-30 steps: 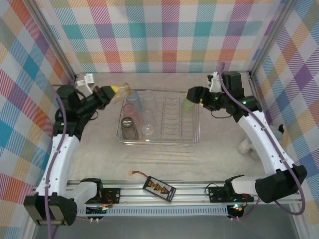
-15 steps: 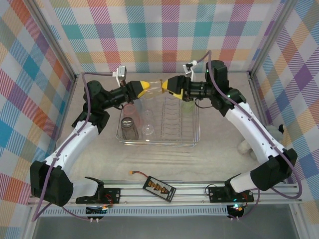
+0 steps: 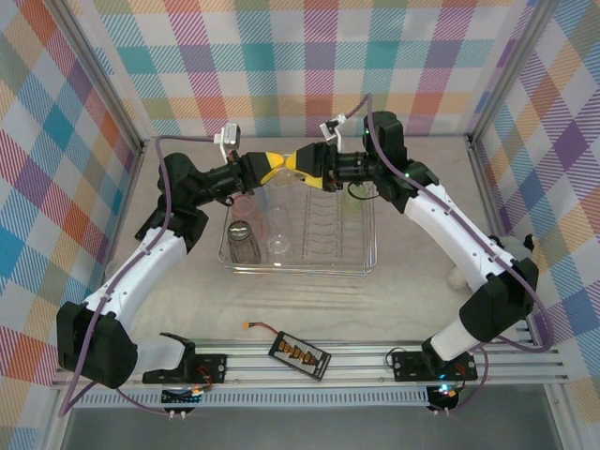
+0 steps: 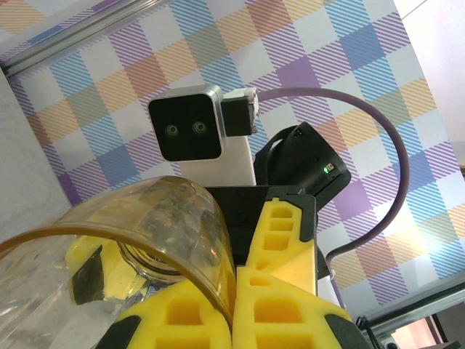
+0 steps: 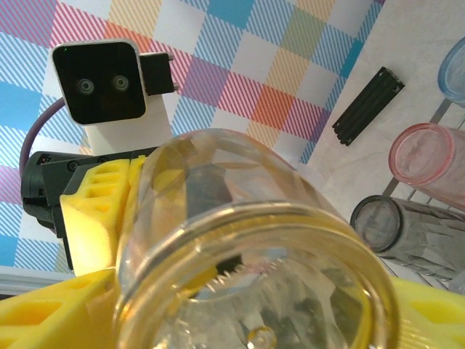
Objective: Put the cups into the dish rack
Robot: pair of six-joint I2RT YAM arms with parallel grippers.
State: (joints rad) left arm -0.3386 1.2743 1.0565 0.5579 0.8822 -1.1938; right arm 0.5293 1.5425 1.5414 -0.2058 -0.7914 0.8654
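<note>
Inspector: Handover point, above the far side of the dish rack (image 3: 300,270). The two arms meet nose to nose there, with one yellowish cup (image 5: 240,218) lying sideways between them, clear of the rack.

Clerk: Which arm has it?

Inspector: The left gripper (image 3: 274,167). Its wrist view shows its yellow fingers (image 4: 182,320) drawn together on the cup's wall, pinching it. The right gripper (image 3: 311,165) has its own fingers (image 5: 43,320) on either side of the opposite end. I cannot tell whether they are pressing yet.

Clerk: Why pass it across at all?

Inspector: My judgement is that the rack's left end is already taken. The pink cup (image 3: 246,202), the grey cup (image 3: 242,234) and a clear cup (image 3: 279,246) stand there. Free room lies toward the right end, near the greenish cup (image 3: 354,195), which is the right arm's side.

Clerk: Any risk noted?

Inspector: One. If the left lets go before the right is firmly closed, the cup falls onto the plate slots (image 3: 323,211). The right should clamp first.
</note>
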